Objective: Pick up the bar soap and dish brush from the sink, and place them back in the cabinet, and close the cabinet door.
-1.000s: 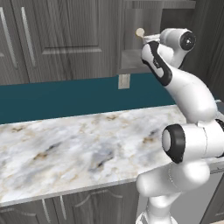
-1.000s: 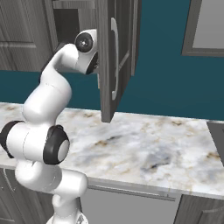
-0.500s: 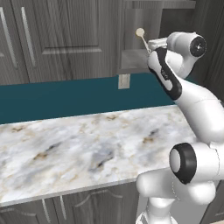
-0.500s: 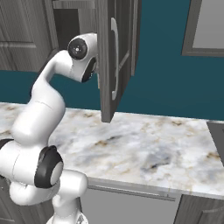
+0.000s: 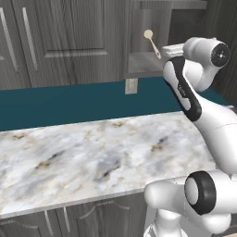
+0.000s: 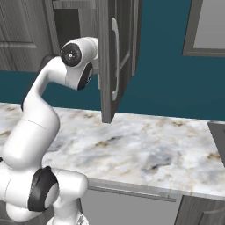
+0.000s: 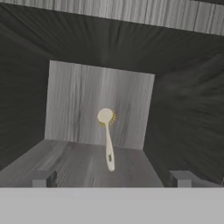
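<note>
the small dish brush [image 7: 107, 139] with its round cream head and thin pale handle stands inside the dark grey woodgrain wall cabinet [image 7: 183, 113], handle end on the grey inner shelf [image 7: 78, 159] well behind its front edge, head tipped up against the back wall. the white arm's two-finger gripper [image 7: 111, 178] faces it from just outside, jaws spread wide and holding nothing. the tall woodgrain cabinet door [image 6: 115, 57] with a silver bar handle hangs open over the marble counter [image 6: 145, 147].

The arm rises from its base at the worktop's front edge, elbow bent, forearm raised high above the worktop's rear edge. The wrist is level, pointing forward. The claw [image 7: 112, 178] is spread wide, fingertips [image 7: 43, 178] apart, gripping nothing.
</note>
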Robot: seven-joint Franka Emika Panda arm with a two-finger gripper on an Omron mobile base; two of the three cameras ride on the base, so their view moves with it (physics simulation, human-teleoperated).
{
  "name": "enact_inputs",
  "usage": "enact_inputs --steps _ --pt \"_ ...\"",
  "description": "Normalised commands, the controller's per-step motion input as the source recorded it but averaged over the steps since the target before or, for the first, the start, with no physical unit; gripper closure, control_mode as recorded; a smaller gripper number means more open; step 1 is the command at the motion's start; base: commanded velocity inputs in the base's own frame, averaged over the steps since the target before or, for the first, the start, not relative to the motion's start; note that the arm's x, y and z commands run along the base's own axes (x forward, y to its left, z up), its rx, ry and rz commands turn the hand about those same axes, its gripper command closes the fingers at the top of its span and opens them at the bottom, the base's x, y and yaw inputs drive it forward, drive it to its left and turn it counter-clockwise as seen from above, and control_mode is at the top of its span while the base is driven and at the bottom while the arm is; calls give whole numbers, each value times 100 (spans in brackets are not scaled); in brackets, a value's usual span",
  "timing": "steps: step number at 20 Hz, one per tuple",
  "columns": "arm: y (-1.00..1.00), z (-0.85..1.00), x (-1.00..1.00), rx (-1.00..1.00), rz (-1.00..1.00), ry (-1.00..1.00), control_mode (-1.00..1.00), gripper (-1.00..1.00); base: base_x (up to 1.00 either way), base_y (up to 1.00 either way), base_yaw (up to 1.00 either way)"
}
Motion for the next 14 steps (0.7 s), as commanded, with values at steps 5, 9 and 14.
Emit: enact_inputs --steps 5,9,14 --pt "0 12 -36 0 0 7 -100 -100 0 0 0" --pt "1 11 -36 0 0 12 -100 -100 0 0 0" --pt "11 0 -31 0 0 14 -100 -100 0 0 0"
